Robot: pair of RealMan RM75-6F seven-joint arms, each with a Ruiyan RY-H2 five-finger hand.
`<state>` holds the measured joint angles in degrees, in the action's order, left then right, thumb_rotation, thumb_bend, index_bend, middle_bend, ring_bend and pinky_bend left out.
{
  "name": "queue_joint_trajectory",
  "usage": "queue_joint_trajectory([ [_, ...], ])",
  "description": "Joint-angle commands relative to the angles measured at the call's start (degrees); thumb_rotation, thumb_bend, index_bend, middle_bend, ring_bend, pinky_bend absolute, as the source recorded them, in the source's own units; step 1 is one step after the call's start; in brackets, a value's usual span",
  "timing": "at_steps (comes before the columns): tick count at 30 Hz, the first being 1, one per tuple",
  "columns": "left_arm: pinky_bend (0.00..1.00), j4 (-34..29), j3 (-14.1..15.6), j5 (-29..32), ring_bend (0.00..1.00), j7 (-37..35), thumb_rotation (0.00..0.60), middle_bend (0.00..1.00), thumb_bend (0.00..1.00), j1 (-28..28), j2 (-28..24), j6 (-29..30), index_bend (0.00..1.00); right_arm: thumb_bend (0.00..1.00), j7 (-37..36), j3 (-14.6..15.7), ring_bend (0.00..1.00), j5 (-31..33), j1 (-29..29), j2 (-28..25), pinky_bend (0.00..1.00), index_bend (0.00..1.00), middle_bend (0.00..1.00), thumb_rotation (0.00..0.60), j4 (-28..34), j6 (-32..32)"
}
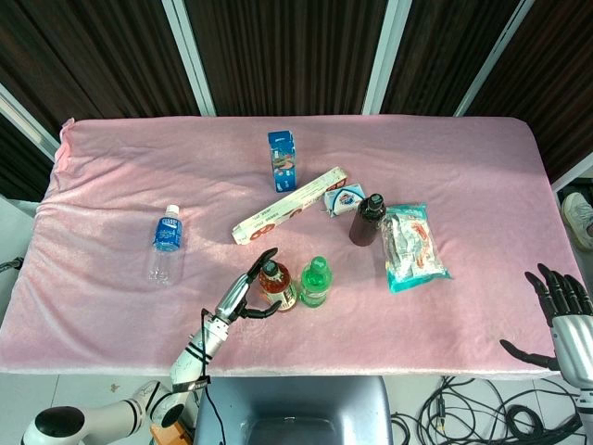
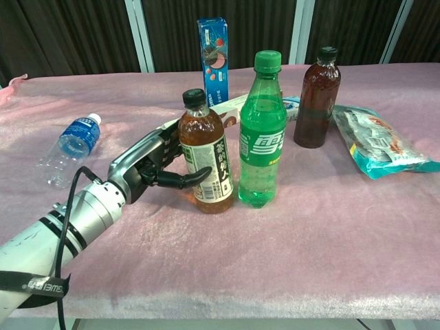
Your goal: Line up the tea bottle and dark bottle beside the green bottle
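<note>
the left hand (image 2: 155, 168) opens its fingers around the tea bottle (image 2: 204, 165), which tilts slightly just left of the upright green bottle (image 2: 262, 141) near the front of the pink table (image 2: 289, 247). the dark bottle (image 2: 317, 100) stands apart, behind and to the right, beside a snack bag (image 2: 381, 144). the right hand (image 1: 561, 311) hangs off the table's right edge, fingers spread and holding nothing.
</note>
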<state>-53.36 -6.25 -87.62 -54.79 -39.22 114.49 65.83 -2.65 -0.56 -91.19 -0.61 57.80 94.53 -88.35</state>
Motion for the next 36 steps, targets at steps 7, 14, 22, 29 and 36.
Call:
queue_joint_trajectory([
  [7,0.05,-2.4,0.6,-1.1,0.00,1.7,0.600,0.00,0.30,0.5,-1.5,2.0,0.00,0.22,0.3,0.0,0.00,-0.1,0.0,0.1,0.04,0.00,0.00,0.600,0.0,0.0],
  [14,0.02,-6.4,3.6,-4.4,0.00,5.8,0.600,0.00,0.28,3.2,-8.2,7.3,0.00,0.22,0.6,0.0,0.00,-0.3,0.1,0.3,0.04,0.00,0.00,0.600,-0.2,-0.3],
  [22,0.01,-15.0,7.1,-5.7,0.00,13.5,0.600,0.00,0.28,11.2,-25.0,16.8,0.00,0.22,0.4,-0.1,0.00,-0.2,-1.0,0.7,0.04,0.00,0.00,0.600,-0.4,1.6],
  [29,0.00,-27.3,11.0,3.2,0.00,41.1,0.600,0.00,0.28,22.6,-44.0,20.0,0.00,0.22,-5.0,-4.3,0.00,2.5,-6.7,5.1,0.04,0.00,0.00,0.600,-6.5,6.7],
  [36,0.00,-31.2,9.5,6.9,0.00,51.6,0.600,0.00,0.29,29.3,-45.9,26.7,0.00,0.22,-11.8,-10.9,0.00,7.9,-17.1,11.9,0.04,0.00,0.00,0.600,-12.9,17.4],
])
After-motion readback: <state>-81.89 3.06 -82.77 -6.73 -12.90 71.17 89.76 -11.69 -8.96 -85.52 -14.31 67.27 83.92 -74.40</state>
